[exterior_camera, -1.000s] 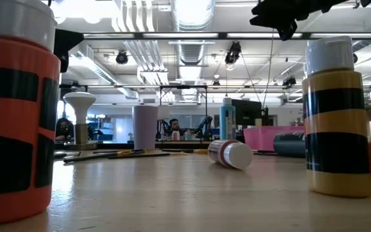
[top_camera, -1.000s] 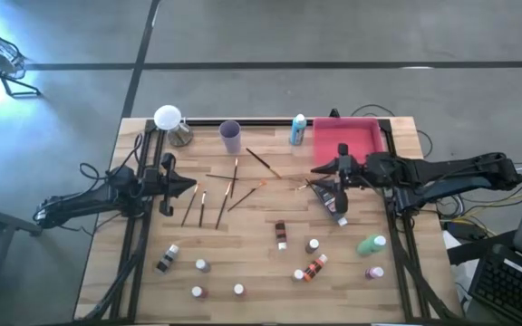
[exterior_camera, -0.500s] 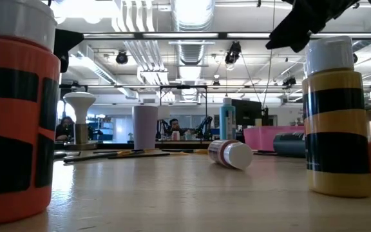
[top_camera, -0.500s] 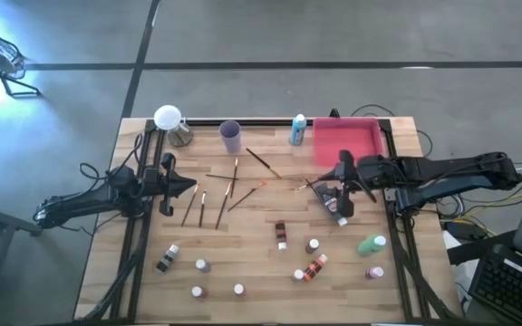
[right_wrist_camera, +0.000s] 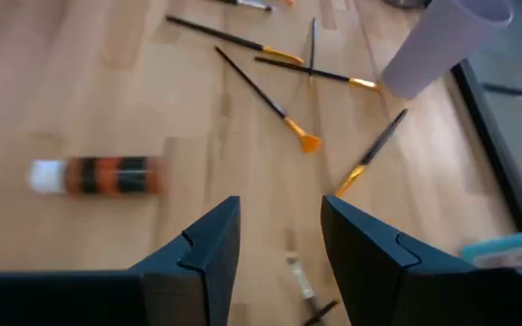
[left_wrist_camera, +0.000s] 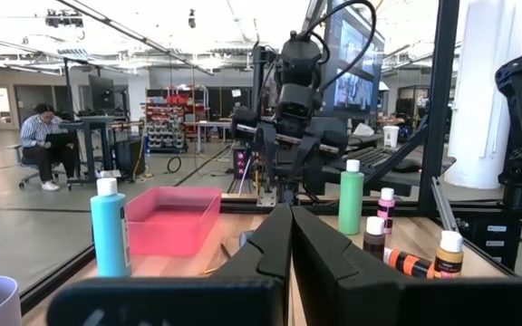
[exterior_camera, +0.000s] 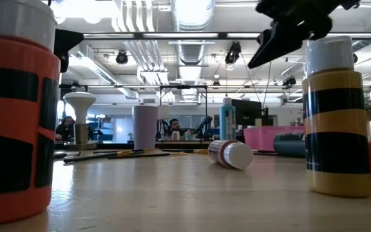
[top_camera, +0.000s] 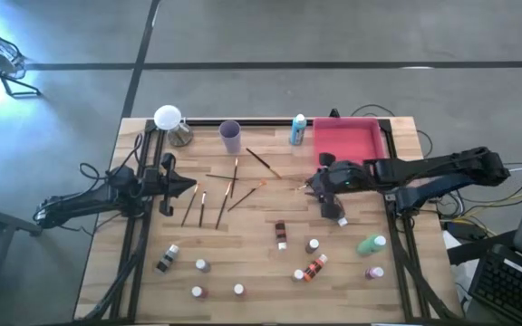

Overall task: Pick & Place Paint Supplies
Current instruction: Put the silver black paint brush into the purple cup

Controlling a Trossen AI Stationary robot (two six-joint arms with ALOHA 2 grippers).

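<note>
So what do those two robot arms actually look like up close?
Both arms are dark, nearly black, built of slim jointed segments. Each ends in a hand: the left hand and the right hand, each with two flat, angular, dark fingers. Thin black cables loop beside the left arm, and more trail by the right arm's base.

The table (top_camera: 243, 244) is light brown wood. The tray (top_camera: 347, 140) at the far right is pink. Left of it stands a light blue bottle (top_camera: 298, 131) with a white cap. The cup (top_camera: 230, 136) is pale purple. At the near right, one bottle (top_camera: 371, 244) is green. Another bottle (top_camera: 314, 268) lying down has orange and black stripes. The brushes (top_camera: 229, 186) are dark with orange bits. Both arms are black.
</note>
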